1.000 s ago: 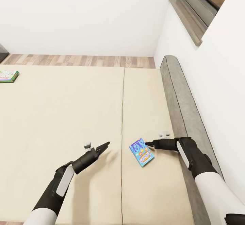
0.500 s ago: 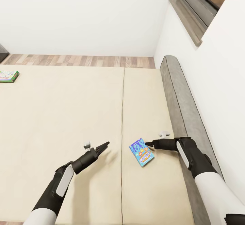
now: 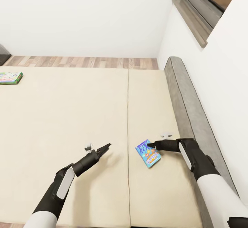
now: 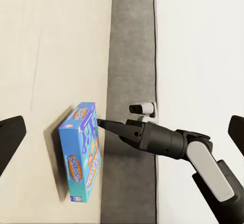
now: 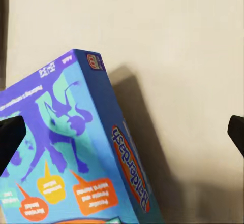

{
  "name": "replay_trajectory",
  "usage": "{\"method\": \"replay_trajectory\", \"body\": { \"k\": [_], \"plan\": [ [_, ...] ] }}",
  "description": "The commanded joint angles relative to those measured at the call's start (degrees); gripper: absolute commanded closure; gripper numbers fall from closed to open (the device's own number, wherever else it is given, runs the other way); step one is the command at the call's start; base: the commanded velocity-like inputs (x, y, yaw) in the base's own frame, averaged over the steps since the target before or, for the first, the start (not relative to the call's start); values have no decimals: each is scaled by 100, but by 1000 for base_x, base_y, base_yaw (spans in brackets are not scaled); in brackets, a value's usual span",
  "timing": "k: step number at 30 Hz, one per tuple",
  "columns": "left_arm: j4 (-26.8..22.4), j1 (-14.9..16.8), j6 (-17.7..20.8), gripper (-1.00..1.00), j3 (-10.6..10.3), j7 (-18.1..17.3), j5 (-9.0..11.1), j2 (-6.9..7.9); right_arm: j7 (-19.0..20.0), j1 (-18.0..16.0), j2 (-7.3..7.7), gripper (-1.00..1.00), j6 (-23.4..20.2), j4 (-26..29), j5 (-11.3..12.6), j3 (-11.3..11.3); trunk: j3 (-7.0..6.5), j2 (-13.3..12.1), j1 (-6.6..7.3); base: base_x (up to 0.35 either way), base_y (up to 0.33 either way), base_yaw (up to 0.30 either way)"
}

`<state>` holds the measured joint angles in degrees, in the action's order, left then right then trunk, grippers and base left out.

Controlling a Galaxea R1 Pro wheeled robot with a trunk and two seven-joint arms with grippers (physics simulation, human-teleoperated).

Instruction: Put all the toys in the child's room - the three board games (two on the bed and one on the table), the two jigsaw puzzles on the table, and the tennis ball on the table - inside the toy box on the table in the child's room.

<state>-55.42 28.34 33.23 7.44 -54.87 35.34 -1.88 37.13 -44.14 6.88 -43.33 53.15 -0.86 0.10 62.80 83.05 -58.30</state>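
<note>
A mostly blue board game (image 3: 148, 153) lies on the cream bed (image 3: 69, 117) close to the grey headboard (image 3: 182, 97). In the left wrist view this box (image 4: 81, 153) looks tilted, casting a shadow beside it. My right gripper (image 3: 150, 146) is at the box's edge nearest the headboard, and its tips (image 4: 101, 124) reach that edge. The right wrist view has the box (image 5: 66, 153) close up between widely spread fingertips (image 5: 10, 137). My left gripper (image 3: 106, 147) hovers open over the bed, left of the seam. A second board game (image 3: 10, 78), green-edged, lies at the bed's far left.
A white wall rises right behind the headboard, with a grey window sill (image 3: 193, 21) above. A strip of wood plank floor (image 3: 86, 62) runs beyond the bed's far edge. A seam (image 3: 128, 117) splits the mattress in two.
The whole view has shifted slightly, so the camera moved. My right gripper's tip now overlaps the blue box's edge a little more. The left arm holds the same pose.
</note>
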Motion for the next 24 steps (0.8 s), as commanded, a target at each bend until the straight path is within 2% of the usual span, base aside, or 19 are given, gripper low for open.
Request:
{"method": "replay_trajectory", "body": {
  "k": [1,10,24],
  "plan": [
    [5,5,43,-100,11,-14,15,-5,22,2,-2,-100,-74,-170,97,6,4,2,-42,-9,198,0],
    [5,5,43,-100,13,-11,12,-6,22,2,-2,-100,-71,-174,96,13,4,2,-42,-4,111,0],
    [5,5,42,-100,19,-6,11,-8,22,2,-2,-100,-71,-182,95,16,4,2,-42,-1,21,0]
  ]
}}
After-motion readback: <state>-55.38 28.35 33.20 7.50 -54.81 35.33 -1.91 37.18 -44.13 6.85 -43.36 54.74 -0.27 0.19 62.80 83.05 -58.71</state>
